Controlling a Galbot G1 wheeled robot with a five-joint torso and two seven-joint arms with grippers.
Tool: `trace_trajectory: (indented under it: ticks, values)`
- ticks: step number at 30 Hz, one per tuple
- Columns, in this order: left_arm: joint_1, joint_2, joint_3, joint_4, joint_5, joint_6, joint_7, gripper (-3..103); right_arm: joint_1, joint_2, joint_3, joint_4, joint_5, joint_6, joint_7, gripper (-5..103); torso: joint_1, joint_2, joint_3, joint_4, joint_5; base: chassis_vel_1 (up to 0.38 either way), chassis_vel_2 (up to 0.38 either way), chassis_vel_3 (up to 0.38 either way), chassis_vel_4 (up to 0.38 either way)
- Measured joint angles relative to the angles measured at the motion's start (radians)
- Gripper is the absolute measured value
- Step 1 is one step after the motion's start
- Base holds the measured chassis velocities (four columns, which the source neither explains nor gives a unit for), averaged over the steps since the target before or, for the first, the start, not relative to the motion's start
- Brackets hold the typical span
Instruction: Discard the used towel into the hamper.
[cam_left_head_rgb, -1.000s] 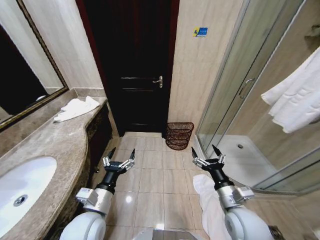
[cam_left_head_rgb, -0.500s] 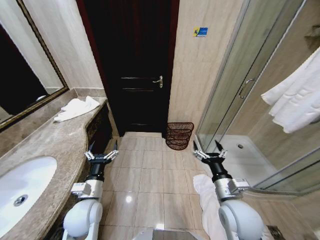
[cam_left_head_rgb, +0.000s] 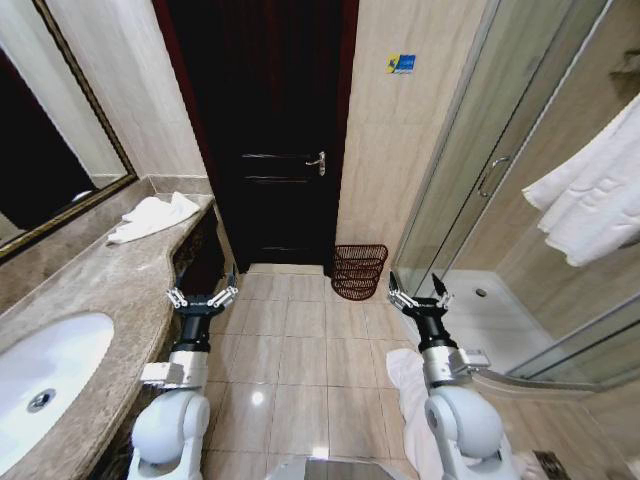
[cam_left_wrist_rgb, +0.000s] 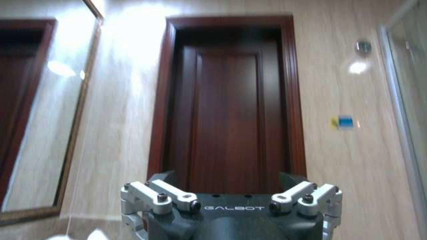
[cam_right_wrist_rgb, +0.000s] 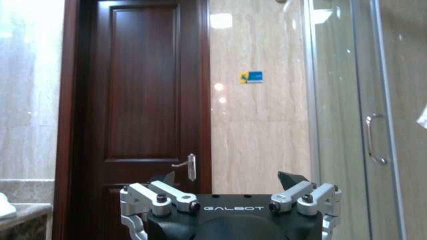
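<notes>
A crumpled white towel (cam_left_head_rgb: 152, 215) lies on the far end of the marble counter (cam_left_head_rgb: 110, 285), by the mirror. The hamper (cam_left_head_rgb: 358, 270), a small dark red-brown basket of open bars, stands on the tiled floor between the dark door and the shower enclosure. My left gripper (cam_left_head_rgb: 202, 297) is raised beside the counter's front edge, open and empty, well short of the towel. My right gripper (cam_left_head_rgb: 420, 293) is held up just right of and nearer than the hamper, also open and empty. Both wrist views look past spread fingers (cam_left_wrist_rgb: 163, 176) (cam_right_wrist_rgb: 290, 177) at the door.
A dark wooden door (cam_left_head_rgb: 270, 130) closes the far wall. The glass shower enclosure (cam_left_head_rgb: 500, 180) stands at right, with white cloth (cam_left_head_rgb: 590, 200) hanging inside. A white sink (cam_left_head_rgb: 45, 375) sits in the near counter. White cloth (cam_left_head_rgb: 408, 385) lies on the floor under my right arm. Tiled floor lies open between the arms.
Both arms have swung upward. The left gripper moved left toward the counter edge, and the right gripper rose slightly nearer the hamper. Both stayed open; towel and hamper have not moved.
</notes>
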Motion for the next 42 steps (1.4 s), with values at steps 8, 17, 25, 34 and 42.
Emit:
trace_trajectory:
  ticks: [8,17,25,34,42]
  values:
    - [0.097,0.0,-0.017,0.012,0.024,0.1,-0.026,100,-0.019,0.009,0.004,-0.032,-0.019,0.081,-0.001,100,0.0,0.0,0.0,0.0001,-0.0002,0.0,0.0,0.0,0.0]
    - [0.167,0.0,0.111,0.044,0.05,0.073,-0.069,100,-0.032,0.007,0.014,-0.009,0.01,0.065,-0.049,100,0.0,0.0,0.0,0.0,0.0,0.0,0.0,0.0,0.0]
    - [0.158,0.0,0.118,0.03,0.074,0.074,-0.077,100,-0.041,0.003,0.007,0.005,0.023,0.061,-0.057,100,0.0,0.0,0.0,0.0,0.0,0.0,0.0,0.0,0.0]
    - [0.151,0.0,0.106,0.019,0.079,0.047,-0.079,100,-0.042,0.009,0.001,0.033,0.027,0.063,-0.063,100,0.0,0.0,0.0,0.0,-0.0002,-0.016,0.014,0.015,-0.011]
    - [0.136,0.0,0.126,-0.008,0.071,0.063,-0.067,100,-0.062,0.019,0.008,0.037,0.014,0.097,-0.055,100,0.0,0.0,0.0,0.0,0.0001,-0.097,0.098,0.102,-0.106]
